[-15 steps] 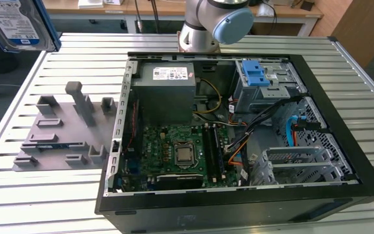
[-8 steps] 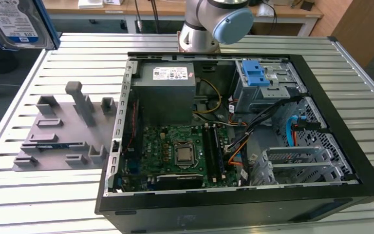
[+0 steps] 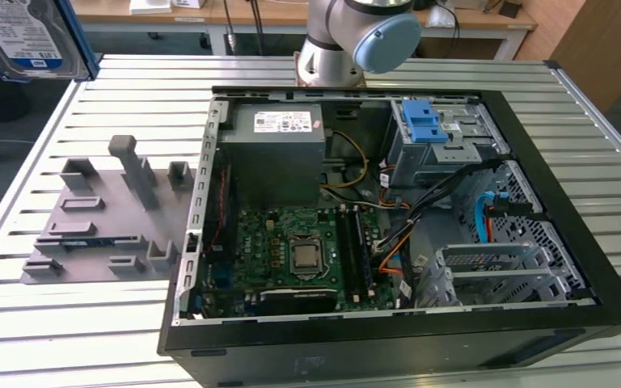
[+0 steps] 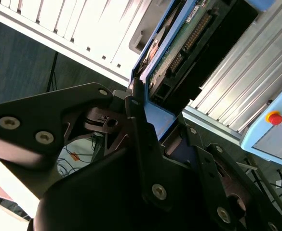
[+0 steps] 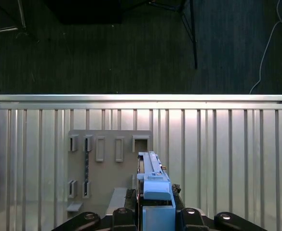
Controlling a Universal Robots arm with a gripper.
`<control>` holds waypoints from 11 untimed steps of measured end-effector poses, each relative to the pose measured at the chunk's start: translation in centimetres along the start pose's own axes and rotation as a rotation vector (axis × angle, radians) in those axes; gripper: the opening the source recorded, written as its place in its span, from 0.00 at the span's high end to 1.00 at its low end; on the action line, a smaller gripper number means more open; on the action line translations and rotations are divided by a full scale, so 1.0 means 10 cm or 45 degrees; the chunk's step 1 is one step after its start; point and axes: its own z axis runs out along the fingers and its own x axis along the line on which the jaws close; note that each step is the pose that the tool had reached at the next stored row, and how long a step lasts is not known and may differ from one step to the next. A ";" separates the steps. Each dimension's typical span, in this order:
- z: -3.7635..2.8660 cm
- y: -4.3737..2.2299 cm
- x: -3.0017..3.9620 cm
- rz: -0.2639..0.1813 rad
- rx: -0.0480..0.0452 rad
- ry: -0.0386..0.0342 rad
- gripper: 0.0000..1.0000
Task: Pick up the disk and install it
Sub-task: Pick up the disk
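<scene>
1. Disk [image 3: 25, 36]: a silver hard drive in blue carrier rails, at the exterior view's upper left corner. It was held high above the slatted desk [image 3: 95, 323], well apart from the computer case. Its blue-and-white label faced that camera, and the print was too small to tell.
2. Gripper [image 5: 155, 214]: the black fingers [image 5: 126, 216] were closed on the disk, one on each flat side, with the drive edge-on between them. In the second wrist view a finger [image 4: 138, 125] lay against the blue rail, and the drive's green circuit board showed beyond it.
3. Fixture plate [image 3: 106, 218]: grey, with upright posts and slotted blocks. It lay flat on the desk, just beside the case on the exterior view's left.
4. Computer case [image 3: 569, 234]: a black tower on its side with the panel off.
5. Motherboard [image 3: 278, 234]: green, lying in the case with the processor socket at its middle.
6. Power supply [image 3: 278, 158]: a grey box at the far end of the case. It carried a white sticker with a red mark, its print too small to tell.
7. Arm base [image 3: 343, 36]: a grey column with a pale blue joint cap, standing at the desk's far edge behind the case.
8. Drive cage [image 3: 440, 141]: bare metal with two blue tabs, in the case's far corner toward the exterior view's right. The disk was not yet seated in it.
9. Stop button [image 4: 274, 117]: red, on a pale blue box.
</scene>
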 end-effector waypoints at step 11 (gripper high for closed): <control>-0.002 -0.078 0.068 0.000 0.000 -0.0001 0.64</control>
